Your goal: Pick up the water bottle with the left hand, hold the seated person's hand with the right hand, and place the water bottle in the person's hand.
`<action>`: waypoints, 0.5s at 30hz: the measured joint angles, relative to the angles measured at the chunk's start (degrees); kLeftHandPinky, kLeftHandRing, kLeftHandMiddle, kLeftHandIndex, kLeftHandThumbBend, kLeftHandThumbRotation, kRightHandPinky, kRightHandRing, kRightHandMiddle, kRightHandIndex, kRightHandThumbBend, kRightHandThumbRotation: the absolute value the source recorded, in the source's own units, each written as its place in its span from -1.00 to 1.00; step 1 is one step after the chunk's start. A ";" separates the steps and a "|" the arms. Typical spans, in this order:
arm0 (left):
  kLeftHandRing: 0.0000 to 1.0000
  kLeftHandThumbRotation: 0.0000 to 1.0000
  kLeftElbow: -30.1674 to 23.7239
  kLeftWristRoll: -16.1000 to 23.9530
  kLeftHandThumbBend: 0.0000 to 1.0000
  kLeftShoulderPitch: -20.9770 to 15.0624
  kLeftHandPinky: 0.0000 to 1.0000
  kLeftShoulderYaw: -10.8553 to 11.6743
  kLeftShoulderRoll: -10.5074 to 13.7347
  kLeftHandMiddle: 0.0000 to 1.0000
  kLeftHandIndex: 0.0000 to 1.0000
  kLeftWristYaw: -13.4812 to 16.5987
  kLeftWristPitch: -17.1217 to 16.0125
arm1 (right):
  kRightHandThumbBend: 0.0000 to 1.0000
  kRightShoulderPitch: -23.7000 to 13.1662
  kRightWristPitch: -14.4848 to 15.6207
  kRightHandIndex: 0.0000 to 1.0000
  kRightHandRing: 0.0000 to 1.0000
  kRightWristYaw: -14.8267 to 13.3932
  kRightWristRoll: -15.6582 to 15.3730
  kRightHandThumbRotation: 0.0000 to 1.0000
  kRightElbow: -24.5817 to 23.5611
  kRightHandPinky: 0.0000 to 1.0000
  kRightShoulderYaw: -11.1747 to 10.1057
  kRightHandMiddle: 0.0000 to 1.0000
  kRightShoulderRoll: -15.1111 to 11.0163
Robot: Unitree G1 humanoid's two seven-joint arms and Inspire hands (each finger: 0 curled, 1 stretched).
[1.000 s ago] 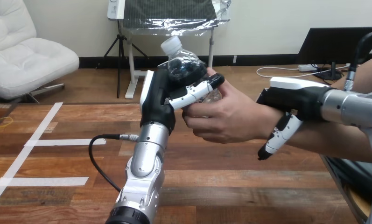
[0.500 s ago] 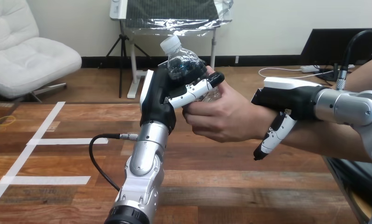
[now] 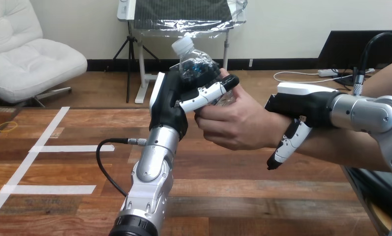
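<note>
A clear water bottle (image 3: 197, 63) with a white cap is held tilted above the wooden table (image 3: 262, 196). My left hand (image 3: 170, 105) is shut on it from the left, with the thumb across its front. From the right, the person's hand (image 3: 233, 125) wraps the bottle's lower part and touches my left thumb. My right hand (image 3: 302, 103) sits over the person's wrist, its thumb (image 3: 286, 145) hanging down the near side and its fingers hidden behind the wrist.
White tape lines (image 3: 46, 147) mark the table's left part, and a small yellow ring (image 3: 6, 126) lies near its far left edge. A black cable (image 3: 105, 157) loops out from my left forearm. The person's forearm (image 3: 351, 147) spans the right side.
The view has shifted slightly to the right. My right hand has slid a little along the wrist toward the person's hand. The bottle stands a touch more upright, still in both hands.
</note>
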 measured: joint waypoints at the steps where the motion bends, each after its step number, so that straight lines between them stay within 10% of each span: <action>1: -0.35 -1.00 -0.16 0.00 0.37 0.02 -0.43 -0.07 -0.01 -0.24 -0.16 -0.04 0.10 | 0.69 0.00 0.01 -0.32 -0.39 0.00 0.00 -1.00 0.00 -0.54 0.01 -0.25 0.00; 12: -0.30 -0.93 -1.56 0.01 0.41 0.24 -0.40 -0.53 -0.08 -0.17 -0.10 -0.55 0.76 | 0.73 0.00 -0.47 -0.30 -0.41 0.00 0.32 -0.99 0.09 -0.56 0.00 -0.26 -0.13; 15: -0.13 -0.64 -2.13 0.36 0.47 0.47 -0.32 -0.71 -0.07 0.02 0.11 -0.55 1.11 | 0.76 0.00 -0.48 -0.23 -0.37 0.01 0.47 -0.92 0.12 -0.53 0.00 -0.22 -0.19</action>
